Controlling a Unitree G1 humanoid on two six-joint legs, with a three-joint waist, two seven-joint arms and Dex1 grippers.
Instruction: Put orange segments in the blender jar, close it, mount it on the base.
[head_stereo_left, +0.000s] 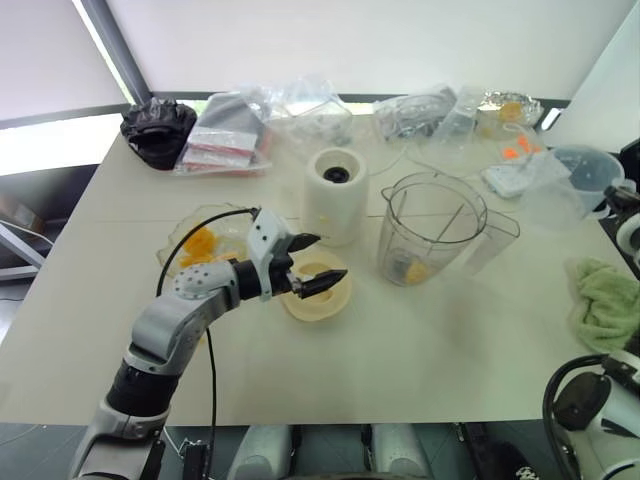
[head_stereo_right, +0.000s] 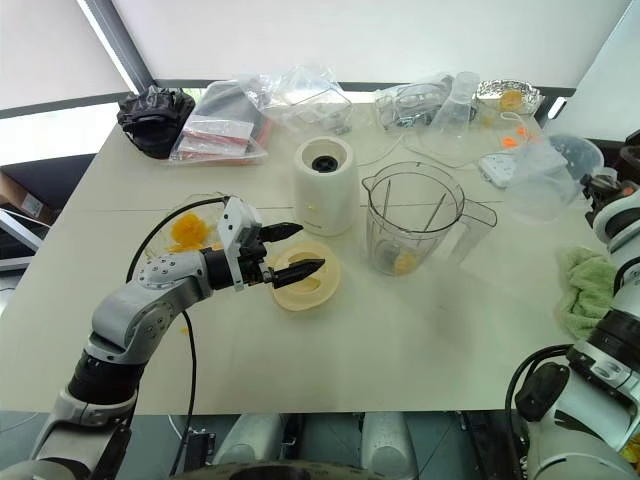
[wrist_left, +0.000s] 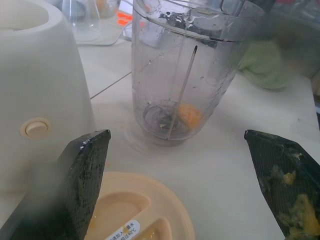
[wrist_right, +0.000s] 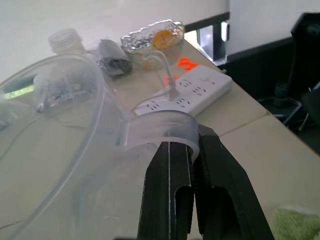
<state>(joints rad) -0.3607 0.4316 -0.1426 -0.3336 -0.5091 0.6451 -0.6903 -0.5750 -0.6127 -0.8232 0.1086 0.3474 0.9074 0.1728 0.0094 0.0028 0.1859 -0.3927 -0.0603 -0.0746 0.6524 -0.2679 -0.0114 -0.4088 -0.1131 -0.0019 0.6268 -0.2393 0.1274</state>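
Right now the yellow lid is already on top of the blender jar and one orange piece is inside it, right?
Not quite. The lid lies on the table under the open left gripper, as the left eye view shows. The blender jar stands open, one orange segment inside.

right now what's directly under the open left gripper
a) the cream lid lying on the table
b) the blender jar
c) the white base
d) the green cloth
a: the left gripper hangs with its fingers spread over the cream lid, which lies flat on the table in front of the base and beside the blender jar.
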